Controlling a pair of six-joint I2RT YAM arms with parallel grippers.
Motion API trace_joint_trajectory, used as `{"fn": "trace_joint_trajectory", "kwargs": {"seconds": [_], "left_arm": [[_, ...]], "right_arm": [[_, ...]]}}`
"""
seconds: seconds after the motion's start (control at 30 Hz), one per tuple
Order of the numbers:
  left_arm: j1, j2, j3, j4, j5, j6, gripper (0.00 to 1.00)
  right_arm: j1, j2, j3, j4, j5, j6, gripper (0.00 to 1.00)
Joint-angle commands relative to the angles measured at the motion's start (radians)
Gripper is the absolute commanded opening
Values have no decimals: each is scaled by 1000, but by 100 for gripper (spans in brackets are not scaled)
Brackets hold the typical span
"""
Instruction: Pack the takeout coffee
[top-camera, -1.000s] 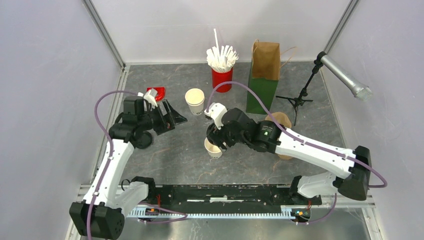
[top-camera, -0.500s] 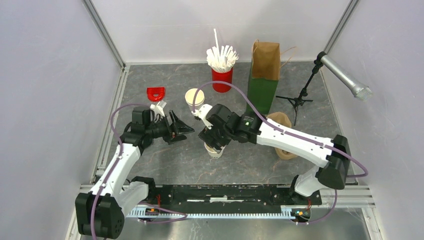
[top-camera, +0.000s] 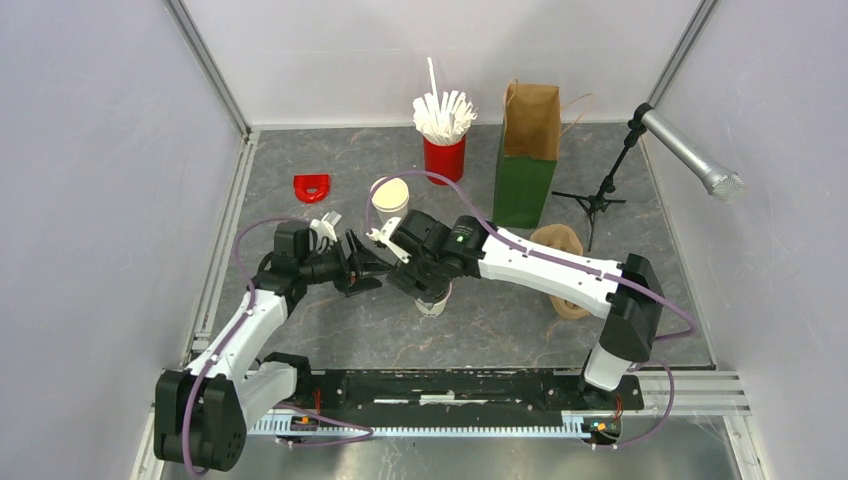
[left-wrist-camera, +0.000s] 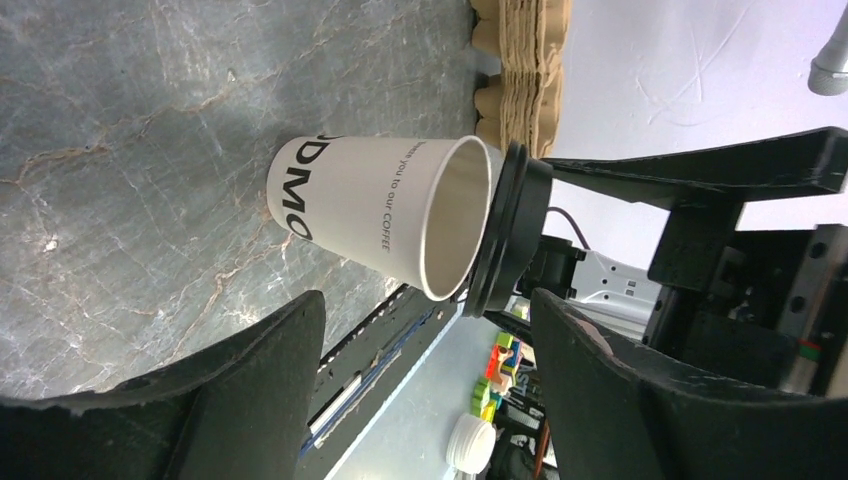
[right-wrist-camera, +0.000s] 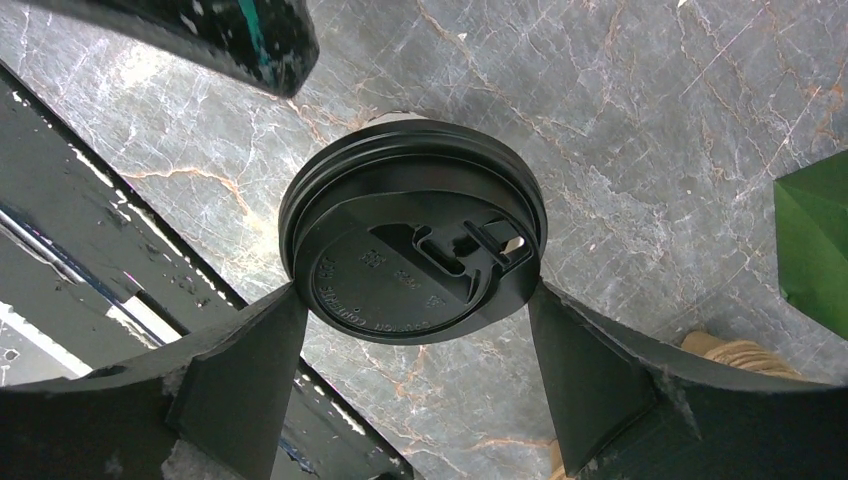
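R fingers (right-wrist-camera: 240, 390) clamped across the black lid (right-wrist-camera: 415, 260), one tip on each side of its rim, lid top facing the wrist cam. L wrist view: lid sits tilted at the mouth of the paper cup (left-wrist-camera: 350, 215), not seated. It's close to the rim on one side, and the cup's pale inside shows on the other. Cup stands upright on the grey marble counter (right-wrist-camera: 650, 130), dark print on its side, directly under the lid, near the counter's middle.

L fingers (left-wrist-camera: 250, 400) spread wide, nothing btwn them. Cup is ahead of the tips, framed by them in the wrist view, no contact seen.

R arm (top-camera: 540, 268): base at near-right edge, elbow up by the right side, long forearm running left across the counter, wrist over the cup w/ fingers pointing down. L arm (top-camera: 250, 320): base near-left, forearm angled up and inward, wrist turned right so the fingers aim sideways at the cup, just beside the R wrist.

Behind the cup: stack of cups (top-camera: 390, 197), lidless. Further back, a red cup of white stirrers (top-camera: 444, 158) and a paper bag (top-camera: 530, 120), brown top, green lower part. Cardboard cup carriers (top-camera: 560, 245) under the R forearm. Mic on stand (top-camera: 690, 150) far right. Small red item (top-camera: 311, 187) back left, can't tell what.
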Motion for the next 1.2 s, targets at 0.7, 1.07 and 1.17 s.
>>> {"fn": "trace_joint_trajectory", "kwargs": {"seconds": [0.7,1.07,1.17], "left_arm": [[-63,125,-7,132,-57,-39,77],[-159,237,74,176,-104,-24,77],[-175,245,82,174,-117,-13,77]], "right_arm": [[4,-42,-2,21,-12,-7,85],[2,-111,-70,67,-15,15,83],[1,-156,-81,105,1,30,83]]}}
